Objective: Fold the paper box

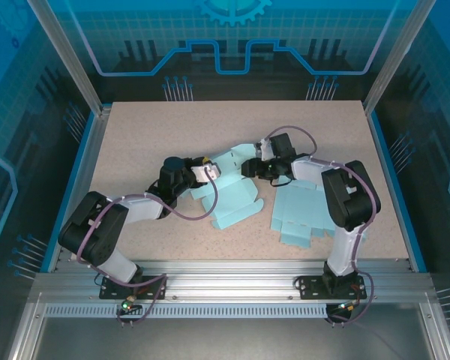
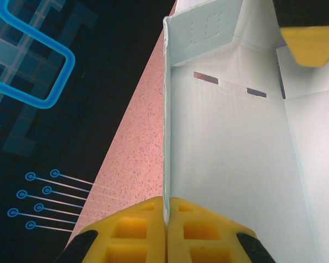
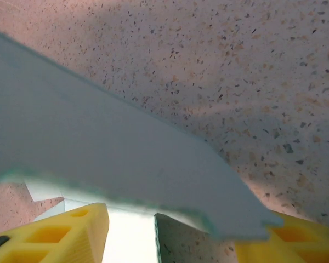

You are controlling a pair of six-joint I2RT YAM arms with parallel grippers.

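While the left hand (image 2: 166, 212) pinches the open-side-up paper box (image 1: 229, 196) by one raised wall, the right hand (image 3: 181, 235) straddles the box's far flap, jaws parted.

A robotics lab test cell is shown, rather than a home or a shop. A speckled beige worktop (image 1: 172, 135) is enclosed along its far side and both flanks by translucent blue panels (image 1: 232, 45), which are printed with circuit traces and a gear emblem (image 1: 232, 9). Extruded aluminium posts (image 1: 67, 56) are set at the worktop's far corners, and a slotted aluminium rail (image 1: 232, 289) is run along its near edge. Two black-and-white robot arms (image 1: 120, 217) are bolted at that near edge, with purple cables (image 1: 181, 215) looped above the worktop.
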